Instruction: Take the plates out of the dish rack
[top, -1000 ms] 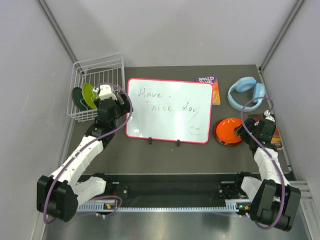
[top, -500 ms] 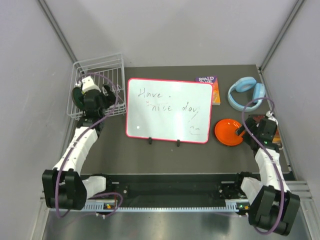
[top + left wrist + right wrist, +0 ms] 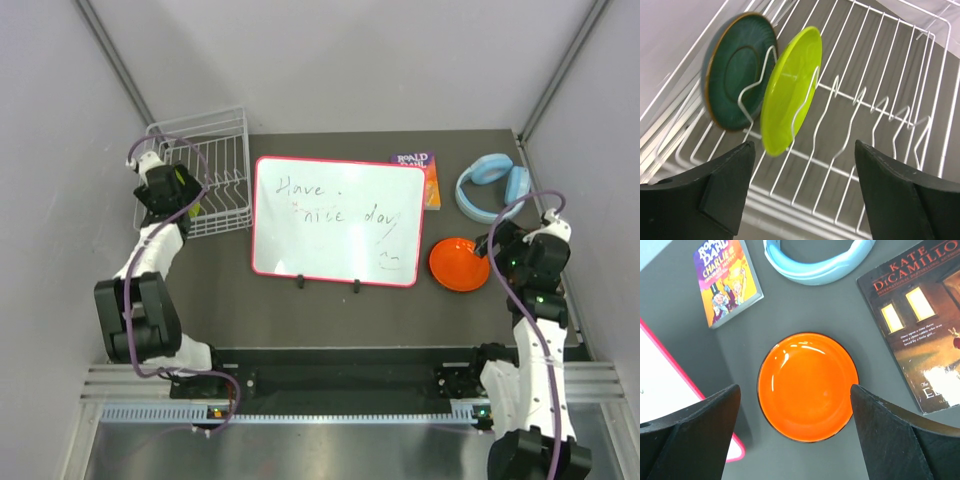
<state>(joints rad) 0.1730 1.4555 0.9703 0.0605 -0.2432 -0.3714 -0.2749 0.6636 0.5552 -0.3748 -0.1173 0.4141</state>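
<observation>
The white wire dish rack stands at the back left. Two plates stand upright in it, a dark blue-green one and a lime-yellow one beside it. My left gripper hovers over the rack's left end. In the left wrist view it is open just short of the lime plate's lower edge, and nothing is between its fingers. An orange plate lies flat on the table at the right. My right gripper is open above it, with a finger on either side and clear of it.
A pink-framed whiteboard stands mid-table. Light blue headphones and a Roald Dahl book lie at the back right. A Kate DiCamillo book lies right of the orange plate. Grey walls close in both sides.
My right gripper has opened, let go of the orange plate and pulled back. My left arm has swung left to the rack's left end, over the two plates.
</observation>
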